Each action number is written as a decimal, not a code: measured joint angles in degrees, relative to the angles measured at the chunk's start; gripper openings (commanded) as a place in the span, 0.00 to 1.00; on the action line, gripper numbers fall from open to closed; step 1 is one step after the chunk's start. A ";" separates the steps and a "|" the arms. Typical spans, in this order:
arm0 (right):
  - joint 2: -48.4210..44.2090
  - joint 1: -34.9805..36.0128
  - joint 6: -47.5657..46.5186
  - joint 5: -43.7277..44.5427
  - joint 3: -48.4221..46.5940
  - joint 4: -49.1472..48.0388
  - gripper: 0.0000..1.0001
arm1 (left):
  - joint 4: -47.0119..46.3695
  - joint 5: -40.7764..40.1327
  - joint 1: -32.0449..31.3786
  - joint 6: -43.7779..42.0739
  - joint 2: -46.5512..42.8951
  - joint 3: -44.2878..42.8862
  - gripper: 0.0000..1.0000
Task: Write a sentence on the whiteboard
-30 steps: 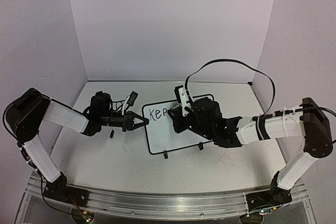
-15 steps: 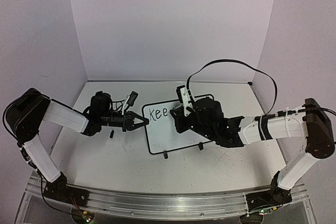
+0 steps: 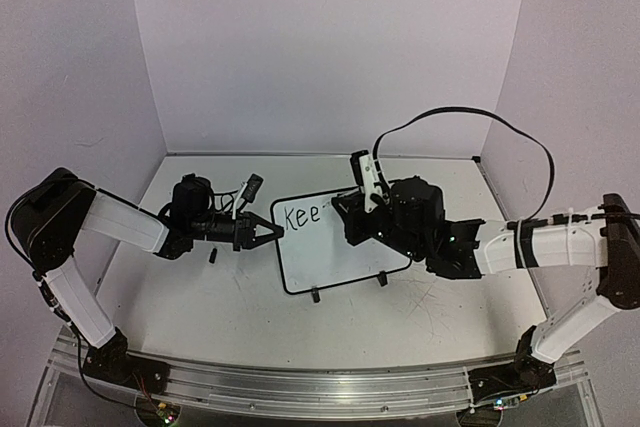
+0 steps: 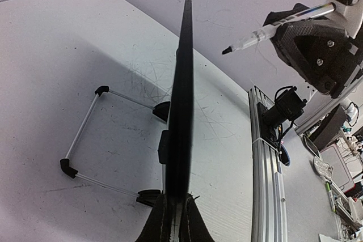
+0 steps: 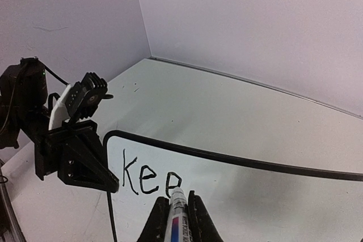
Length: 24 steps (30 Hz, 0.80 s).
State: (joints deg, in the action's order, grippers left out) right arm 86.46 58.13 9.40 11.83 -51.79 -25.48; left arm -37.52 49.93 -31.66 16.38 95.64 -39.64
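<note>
1. The whiteboard (image 3: 335,252) stood on its 2 feet on the table (image 3: 200,297). Of the sentence (image 5: 150,177), only "Kee" showed.
2. The left gripper (image 3: 272,233) pinched the board's left edge. The right gripper (image 5: 174,219) was clamped on the marker (image 5: 177,203).
3. Light, stiff and slick, the board would probably skid under pen pressure, so its frame edge looked the best hold.
</note>
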 measured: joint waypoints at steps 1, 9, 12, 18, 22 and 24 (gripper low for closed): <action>0.69 0.00 -0.15 -0.04 -0.06 -0.11 0.00 | -0.02 0.02 0.00 0.00 0.00 0.00 0.00; 3.29 -0.14 -0.83 0.75 -0.12 -0.35 0.00 | 0.00 0.02 0.00 -0.02 0.00 0.00 0.00; 3.29 -0.26 -1.04 1.26 -0.26 -0.69 0.00 | 0.00 0.02 0.00 -0.02 0.00 0.00 0.00; 3.43 -0.35 -1.31 2.25 -0.63 -0.91 0.00 | 0.00 0.02 0.00 -0.04 0.00 0.00 0.00; 3.66 -0.53 -1.44 2.37 -1.39 -1.04 0.00 | 0.00 0.02 0.00 -0.07 0.00 0.00 0.00; 3.72 -0.62 -1.45 2.45 -1.73 -1.06 0.00 | 0.00 0.02 0.00 -0.07 0.00 0.00 0.00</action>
State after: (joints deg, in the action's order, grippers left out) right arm 90.18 57.50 7.94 14.28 -53.52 -26.55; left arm -37.52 49.95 -31.66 16.32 95.64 -39.64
